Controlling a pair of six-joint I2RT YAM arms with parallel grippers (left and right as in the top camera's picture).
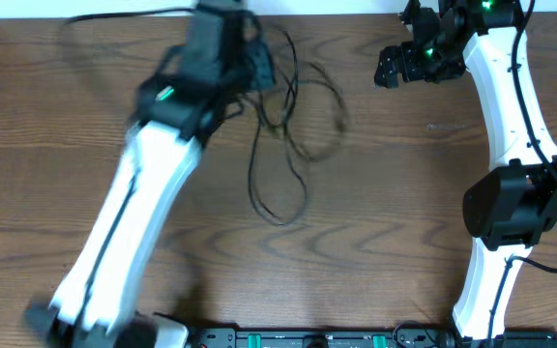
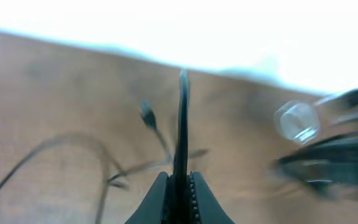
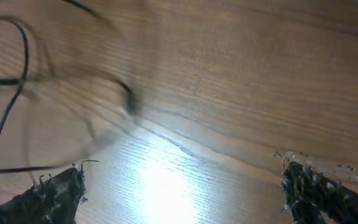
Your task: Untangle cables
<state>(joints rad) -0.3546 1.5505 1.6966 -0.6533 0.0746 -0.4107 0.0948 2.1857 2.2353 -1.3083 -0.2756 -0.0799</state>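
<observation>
A: What has the left gripper [image 2: 179, 182] got?
B: Its fingers are pressed together on a strand of the black cable [image 2: 182, 124], which runs straight out from between them. A small plug [image 2: 146, 113] lies just beside that strand.
A: And the rest of the cable?
B: It lies in loose loops [image 1: 288, 135] on the table, just beyond the left gripper, crossing over one another. The white cable cannot be picked out in the blur.
A: The right gripper [image 1: 392, 68]?
B: Wide open and holding nothing. It is well apart from the left gripper, on the far side of the loops.
A: What could go wrong?
B: A pull on that one strand would likely drag all the loops along, or draw a crossing tight into a knot, since nothing pins the other end. The thin cord might also slip from the pinch.
A: The surface?
B: A brown wood-grain table [image 1: 404, 193], with glare in the right wrist view, and a pale wall [image 2: 166, 25] past its far edge
</observation>
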